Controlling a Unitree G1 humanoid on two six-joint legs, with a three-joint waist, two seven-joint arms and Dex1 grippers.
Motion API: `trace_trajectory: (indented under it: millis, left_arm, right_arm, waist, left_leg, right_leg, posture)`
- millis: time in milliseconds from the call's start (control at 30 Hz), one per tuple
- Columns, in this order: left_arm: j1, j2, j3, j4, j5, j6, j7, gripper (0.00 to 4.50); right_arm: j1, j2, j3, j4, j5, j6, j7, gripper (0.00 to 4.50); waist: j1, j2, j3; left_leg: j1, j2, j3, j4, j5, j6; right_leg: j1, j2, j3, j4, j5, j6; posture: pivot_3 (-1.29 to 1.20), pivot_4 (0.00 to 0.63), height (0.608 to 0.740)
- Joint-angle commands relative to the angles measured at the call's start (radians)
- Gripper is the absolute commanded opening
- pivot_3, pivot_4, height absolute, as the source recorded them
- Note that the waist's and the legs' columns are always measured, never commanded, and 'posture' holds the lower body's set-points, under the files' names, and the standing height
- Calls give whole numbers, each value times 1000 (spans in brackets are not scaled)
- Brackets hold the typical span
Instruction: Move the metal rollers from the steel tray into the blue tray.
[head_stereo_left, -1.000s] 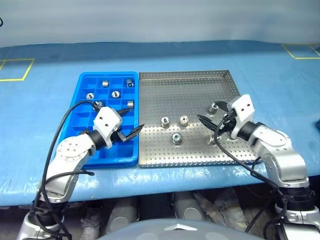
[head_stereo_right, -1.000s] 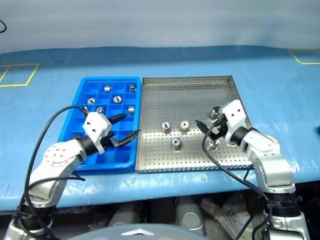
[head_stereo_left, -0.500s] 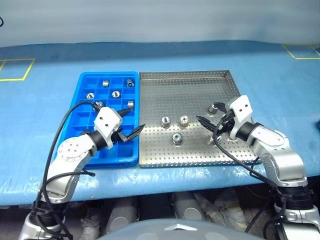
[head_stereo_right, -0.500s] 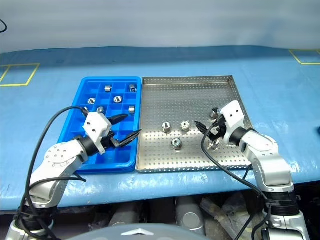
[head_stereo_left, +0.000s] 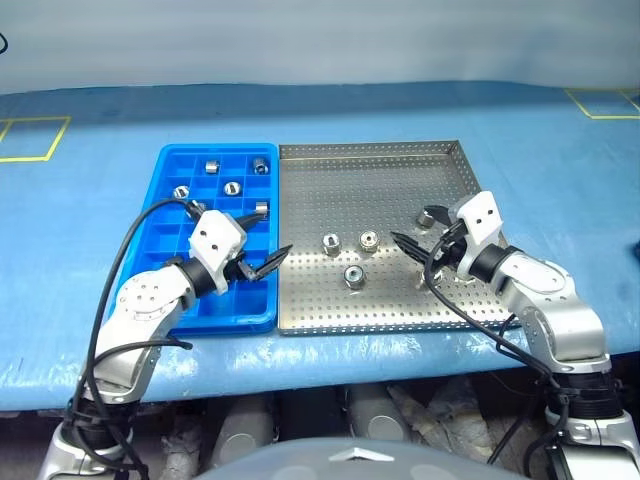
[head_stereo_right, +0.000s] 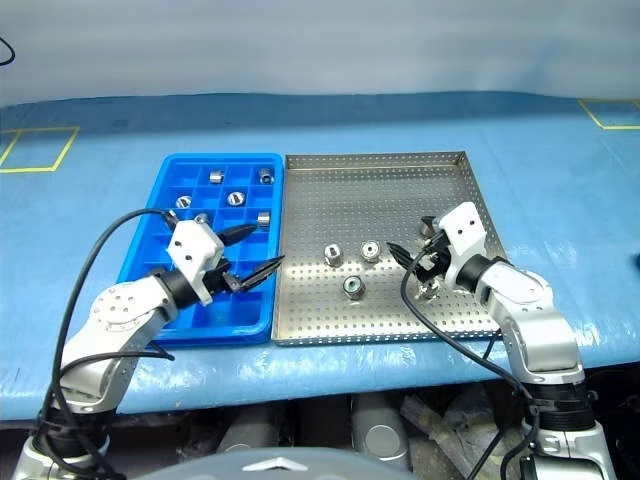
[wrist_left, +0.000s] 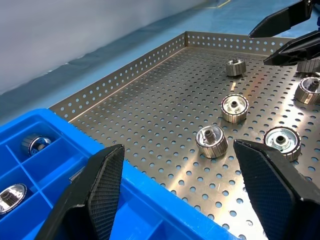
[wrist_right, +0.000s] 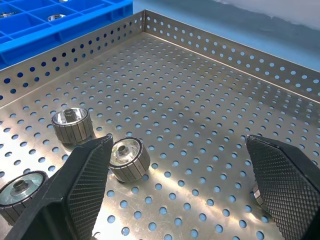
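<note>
Three metal rollers (head_stereo_left: 330, 241), (head_stereo_left: 368, 239), (head_stereo_left: 353, 275) lie mid-floor in the steel tray (head_stereo_left: 380, 180), with another (head_stereo_left: 427, 215) further right. The blue tray (head_stereo_left: 235, 166) adjoins its left side and holds several rollers (head_stereo_left: 231, 187) in its far compartments. My left gripper (head_stereo_left: 270, 236) hovers open over the blue tray's right edge, pointing toward the steel tray; between its fingers (wrist_left: 95, 200) lies nothing. My right gripper (head_stereo_left: 413, 233) is open above the steel tray's right half, pointing left, with a roller (wrist_right: 129, 159) by one of its fingers (wrist_right: 85, 185).
Both trays sit side by side on a blue-covered table (head_stereo_left: 560, 170). Yellow tape squares (head_stereo_left: 30, 140) mark the cover at the far left and far right. Black cables (head_stereo_left: 130, 250) loop beside each arm.
</note>
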Motion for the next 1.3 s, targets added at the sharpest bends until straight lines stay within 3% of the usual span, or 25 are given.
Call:
trace_trajectory:
  millis: [33,167,367,600,1300]
  left_arm:
    - [-27,-20,-12,-7,0,-19,7,3812]
    - [-96,-67,-63,28,-6,20,8,3812]
    - [-260,-43,-151,107,9,180,-29,3812]
    - [-468,-43,-281,326,91,259,-72,3812]
    - [-605,-119,-400,629,240,196,-159,3812]
  right_arm:
    - [-11,1,-11,-30,6,-28,4,4475]
    - [-12,4,-9,-30,3,-32,4,4475]
    - [-10,16,-3,-32,1,-49,-4,4475]
    - [46,39,-18,-70,2,-70,-30,4475]
    - [102,41,-34,-133,7,-61,-62,4475]
  waist:
    - [0,0,0]
    - [5,0,0]
    - [2,0,0]
    - [-13,0,0]
    - [-77,1,-1]
  left_leg:
    - [0,0,0,0,0,0]
    - [0,0,0,1,0,0]
    - [0,-1,0,2,0,0]
    - [0,-1,0,3,0,1]
    - [-2,-1,0,3,0,1]
  right_leg:
    - [0,0,0,0,0,0]
    - [0,0,0,0,0,0]
    - [1,0,0,0,0,1]
    - [2,1,0,0,1,1]
    - [-1,0,2,1,1,2]
  posture:
    - [-155,150,740]
    - [-156,150,740]
    - [-170,150,740]
    - [-230,150,740]
    - [-275,150,740]
